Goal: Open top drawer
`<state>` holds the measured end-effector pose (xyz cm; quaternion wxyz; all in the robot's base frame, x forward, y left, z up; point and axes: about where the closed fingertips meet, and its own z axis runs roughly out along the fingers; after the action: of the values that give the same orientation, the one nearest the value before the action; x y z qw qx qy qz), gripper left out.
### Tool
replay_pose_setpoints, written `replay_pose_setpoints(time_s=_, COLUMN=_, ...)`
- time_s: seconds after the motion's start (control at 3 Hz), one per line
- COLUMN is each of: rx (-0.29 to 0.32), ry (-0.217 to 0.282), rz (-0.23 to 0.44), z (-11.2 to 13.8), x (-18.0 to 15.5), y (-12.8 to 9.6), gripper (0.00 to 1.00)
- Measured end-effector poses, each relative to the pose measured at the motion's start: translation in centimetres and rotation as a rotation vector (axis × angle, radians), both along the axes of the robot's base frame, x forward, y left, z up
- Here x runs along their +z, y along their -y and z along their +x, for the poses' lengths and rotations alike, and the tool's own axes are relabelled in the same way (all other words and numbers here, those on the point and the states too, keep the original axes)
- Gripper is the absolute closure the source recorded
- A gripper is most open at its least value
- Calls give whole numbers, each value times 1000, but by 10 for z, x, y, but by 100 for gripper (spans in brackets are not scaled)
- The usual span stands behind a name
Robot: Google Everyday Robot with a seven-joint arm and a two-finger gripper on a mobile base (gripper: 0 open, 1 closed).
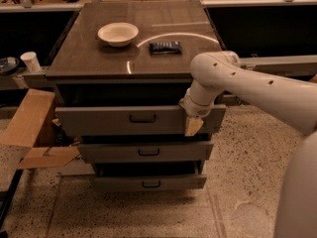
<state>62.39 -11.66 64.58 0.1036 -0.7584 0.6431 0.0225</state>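
I am looking at the gripper (193, 126) first. It is hanging in front of the right end of the top drawer (124, 120), pointing down. I cannot tell if it is open or closed, or if it is touching the drawer front. It is sitting well to the right of the small dark handle (142, 118) in the middle of that front. The white arm (247, 86) is reaching in from the right and is covering part of the drawer front just left of its right corner.

The top drawer is lying long from left to right, with its front facing me. It is the highest of three grey drawers in the cabinet (133, 66), with a dark gap showing just above it. The middle drawer (146, 151) and the bottom drawer (148, 183) are sitting under it, each with a handle like it.

On the cabinet top, a white bowl (118, 33) is sitting toward the back left. A dark packet (166, 46) is lying near it on the right. Its print is too small for me to read.

To the left, an open cardboard box (29, 128) is leaning beside the drawers. A white cup (30, 61) is standing on a ledge further back.
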Motion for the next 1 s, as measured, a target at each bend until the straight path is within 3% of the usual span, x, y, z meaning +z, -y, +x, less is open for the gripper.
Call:
replay_pose_setpoints(time_s=0.67, rx=-2, ry=22, rz=21, z=-24, x=24, y=7, gripper=96)
replay_pose_setpoints(time_s=1.0, rx=-2, ry=22, rz=21, z=-25, x=23, y=7, gripper=0)
